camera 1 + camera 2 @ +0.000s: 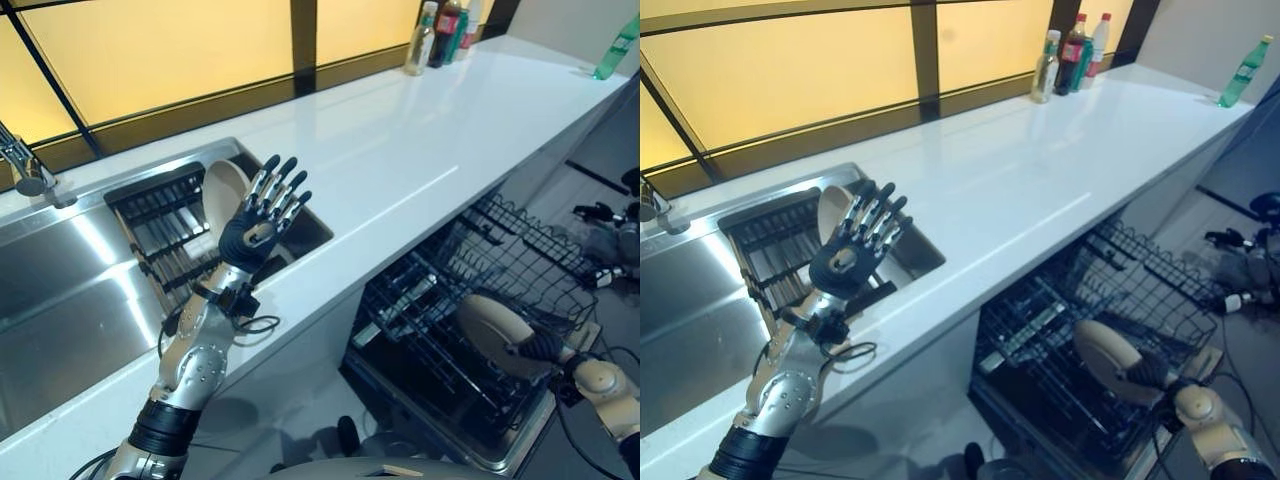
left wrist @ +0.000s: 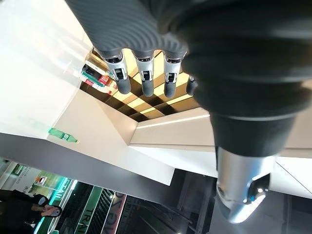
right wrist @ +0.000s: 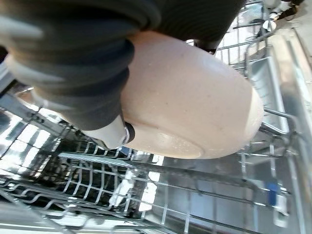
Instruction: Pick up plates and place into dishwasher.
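Note:
A beige plate (image 1: 224, 188) stands on edge in the dark drying rack (image 1: 160, 225) inside the sink. My left hand (image 1: 256, 226) is raised just in front of that plate, fingers (image 2: 145, 73) straight and spread, holding nothing. Down at the right, my right hand (image 1: 541, 347) is shut on a second beige plate (image 1: 488, 322), which it holds tilted over the pulled-out black wire dishwasher rack (image 1: 425, 335). In the right wrist view this plate (image 3: 195, 107) hangs close above the rack's wires (image 3: 146, 195), with my thumb against its underside.
A white countertop (image 1: 400, 150) runs between the sink and the dishwasher. Several bottles (image 1: 442, 30) stand at its far end by the window, a green bottle (image 1: 615, 45) at the right corner. A tap (image 1: 25, 170) rises over the steel basin (image 1: 70, 290).

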Available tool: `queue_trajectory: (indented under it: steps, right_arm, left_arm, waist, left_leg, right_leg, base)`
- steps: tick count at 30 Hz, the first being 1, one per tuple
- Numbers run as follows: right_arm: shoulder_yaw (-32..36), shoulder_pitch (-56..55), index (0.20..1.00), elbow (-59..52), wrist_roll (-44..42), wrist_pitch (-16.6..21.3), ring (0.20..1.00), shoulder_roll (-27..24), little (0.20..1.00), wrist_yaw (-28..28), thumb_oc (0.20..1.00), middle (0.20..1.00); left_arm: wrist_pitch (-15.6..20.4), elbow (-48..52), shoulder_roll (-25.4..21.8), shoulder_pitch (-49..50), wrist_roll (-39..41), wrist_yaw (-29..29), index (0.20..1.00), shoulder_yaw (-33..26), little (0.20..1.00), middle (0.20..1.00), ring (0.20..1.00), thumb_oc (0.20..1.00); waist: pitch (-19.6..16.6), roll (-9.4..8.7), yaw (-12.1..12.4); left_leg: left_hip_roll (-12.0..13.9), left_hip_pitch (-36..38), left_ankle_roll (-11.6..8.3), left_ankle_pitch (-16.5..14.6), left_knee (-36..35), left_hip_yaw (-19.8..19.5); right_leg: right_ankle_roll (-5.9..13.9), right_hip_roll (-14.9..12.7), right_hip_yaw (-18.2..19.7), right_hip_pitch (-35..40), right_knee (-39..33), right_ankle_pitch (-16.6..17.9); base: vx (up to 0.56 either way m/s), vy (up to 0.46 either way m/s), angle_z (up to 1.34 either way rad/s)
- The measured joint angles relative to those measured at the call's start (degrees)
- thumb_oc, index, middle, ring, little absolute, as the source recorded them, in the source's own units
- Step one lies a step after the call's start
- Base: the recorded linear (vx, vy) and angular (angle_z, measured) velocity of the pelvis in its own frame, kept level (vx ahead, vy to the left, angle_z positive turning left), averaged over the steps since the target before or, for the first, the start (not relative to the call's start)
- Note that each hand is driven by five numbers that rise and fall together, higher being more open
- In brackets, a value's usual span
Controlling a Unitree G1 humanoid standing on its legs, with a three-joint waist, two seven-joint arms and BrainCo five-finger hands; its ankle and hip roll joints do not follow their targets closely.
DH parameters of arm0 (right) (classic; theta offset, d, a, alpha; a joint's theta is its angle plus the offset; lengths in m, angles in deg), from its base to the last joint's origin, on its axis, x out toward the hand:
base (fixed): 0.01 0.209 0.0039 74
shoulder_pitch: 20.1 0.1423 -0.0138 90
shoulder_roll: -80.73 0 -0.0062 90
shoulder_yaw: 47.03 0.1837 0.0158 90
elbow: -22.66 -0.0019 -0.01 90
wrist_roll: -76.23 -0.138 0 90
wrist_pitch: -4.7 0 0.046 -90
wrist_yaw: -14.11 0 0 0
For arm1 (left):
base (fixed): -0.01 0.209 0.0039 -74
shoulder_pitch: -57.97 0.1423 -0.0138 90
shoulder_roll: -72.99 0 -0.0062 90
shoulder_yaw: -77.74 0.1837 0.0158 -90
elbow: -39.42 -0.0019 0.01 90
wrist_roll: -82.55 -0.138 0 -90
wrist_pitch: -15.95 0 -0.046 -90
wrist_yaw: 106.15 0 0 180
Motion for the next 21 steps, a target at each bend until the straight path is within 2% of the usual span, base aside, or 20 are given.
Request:
queue_trajectory:
  steps: [2,10,15,21]
  right_arm:
    - [-0.1,0.0,0.2,0.5,0.0,0.1,0.2,0.3,0.2,-1.0,0.2,0.2]
    - [-2.1,1.5,0.2,0.0,1.5,0.3,0.2,2.2,0.2,-2.9,0.2,0.2]
    - [-2.1,1.4,0.2,-0.1,3.8,0.3,0.2,2.7,0.2,-2.9,0.2,0.2]
    - [-2.2,1.5,0.2,-0.2,4.1,0.4,0.2,3.9,0.2,-3.2,0.2,0.2]
  left_arm:
    - [-0.3,0.0,0.0,-0.2,0.0,0.3,1.0,0.0,1.0,1.0,1.0,1.0]
    - [-0.8,-0.1,0.0,-0.2,0.0,1.1,1.0,0.1,1.0,1.0,1.0,1.0]
    - [-0.9,-0.2,-0.1,-0.8,0.0,1.1,1.0,2.7,1.0,1.0,1.0,1.0]
    - [-0.9,-0.5,-0.5,-2.3,0.0,0.9,1.0,5.0,1.0,1.0,1.0,1.0]
  waist:
    - [0.2,-0.22,0.7]
    - [1.0,-1.02,0.6]
    - [2.4,-2.51,0.5]
    - [4.1,-3.62,-0.1]
  left_leg:
    - [0.0,-0.2,-0.04,-0.3,0.8,0.0]
    - [0.2,-0.8,0.05,-1.8,4.2,0.3]
    - [0.4,-1.3,0.02,-2.5,6.4,1.6]
    - [1.7,-5.1,0.21,-6.1,14.0,2.1]
  right_leg:
    - [-0.01,0.0,0.0,0.1,0.0,0.0]
    - [-0.15,-0.2,0.3,0.0,1.1,-0.2]
    - [-0.28,0.0,1.4,-1.1,2.9,-0.4]
    - [-0.05,0.2,1.6,-2.8,5.4,-1.0]
  base:
    - [0.0,-0.079,0.01]
    - [0.02,-0.077,-0.03]
    - [0.03,-0.073,-0.13]
    - [-0.01,-0.064,-0.09]
